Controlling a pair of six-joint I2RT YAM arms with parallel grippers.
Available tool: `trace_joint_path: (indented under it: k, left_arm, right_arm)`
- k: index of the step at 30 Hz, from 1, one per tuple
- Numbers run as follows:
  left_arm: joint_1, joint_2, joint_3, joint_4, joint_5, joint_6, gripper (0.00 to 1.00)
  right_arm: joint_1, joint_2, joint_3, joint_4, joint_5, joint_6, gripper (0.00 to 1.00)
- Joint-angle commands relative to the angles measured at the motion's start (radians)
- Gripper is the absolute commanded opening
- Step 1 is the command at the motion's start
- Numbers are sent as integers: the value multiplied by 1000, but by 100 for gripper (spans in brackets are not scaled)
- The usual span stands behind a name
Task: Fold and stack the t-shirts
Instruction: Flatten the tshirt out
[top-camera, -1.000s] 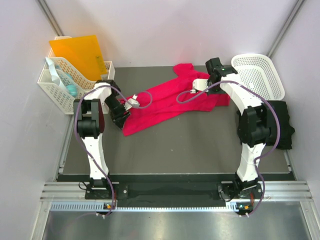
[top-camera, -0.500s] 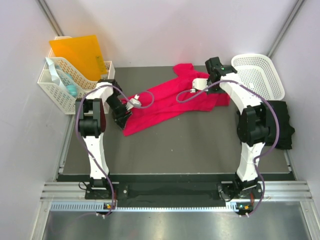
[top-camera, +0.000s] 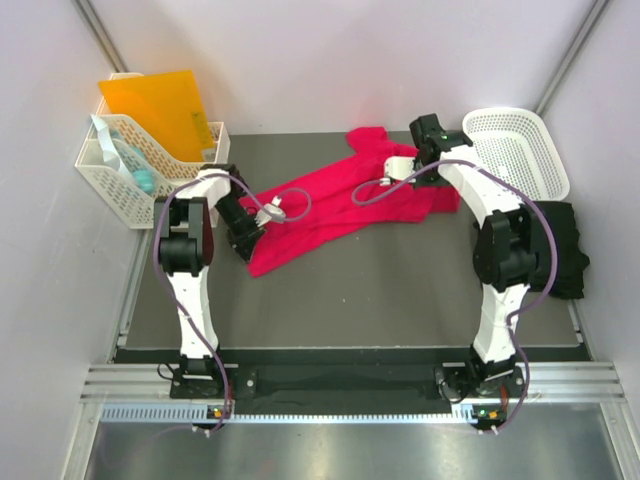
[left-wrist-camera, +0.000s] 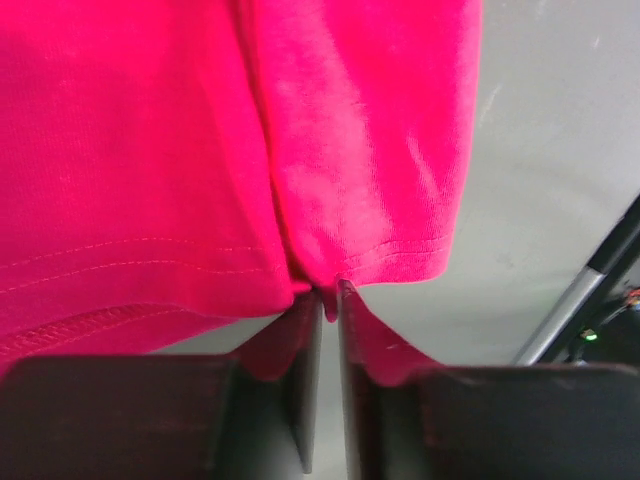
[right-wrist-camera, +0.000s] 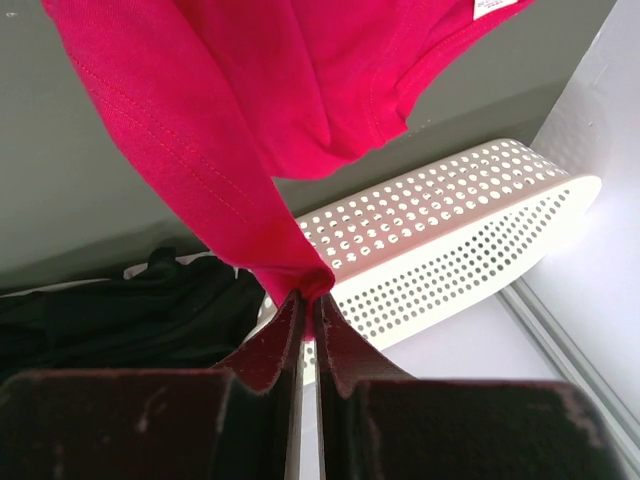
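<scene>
Red cloth of the t-shirt is nipped by left claw and right claw, both nearly closed, only at their tips. So thin a bite could slip under tension.

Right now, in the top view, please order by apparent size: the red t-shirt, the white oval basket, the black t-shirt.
1. red t-shirt
2. white oval basket
3. black t-shirt, which looks smallest, but the right arm hides part of it, so this rank is less sure.
</scene>
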Motion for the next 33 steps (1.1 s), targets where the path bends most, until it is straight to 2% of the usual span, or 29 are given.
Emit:
trace_joint_path:
  k: [1,2,11,19,27,33]
  left_arm:
    - [-5,53,-24,109,-28,15,8]
    - [-5,56,-22,110,-28,9,0]
    - [-3,24,13,132,-43,-34,0]
    - [-3,-126,180,158,-14,-114,0]
    - [-5,-229,277,181,-104,-91,0]
    - [-5,-320,254,296,-175,-88,0]
  right_arm:
    - [11,8,51,1,5,-3,2]
    - [9,7,52,3,5,-3,2]
    - [11,8,53,3,7,2,2]
    - [9,5,48,29,7,10,0]
    - [9,0,60,70,11,7,0]
    - [6,-15,60,188,72,-7,0]
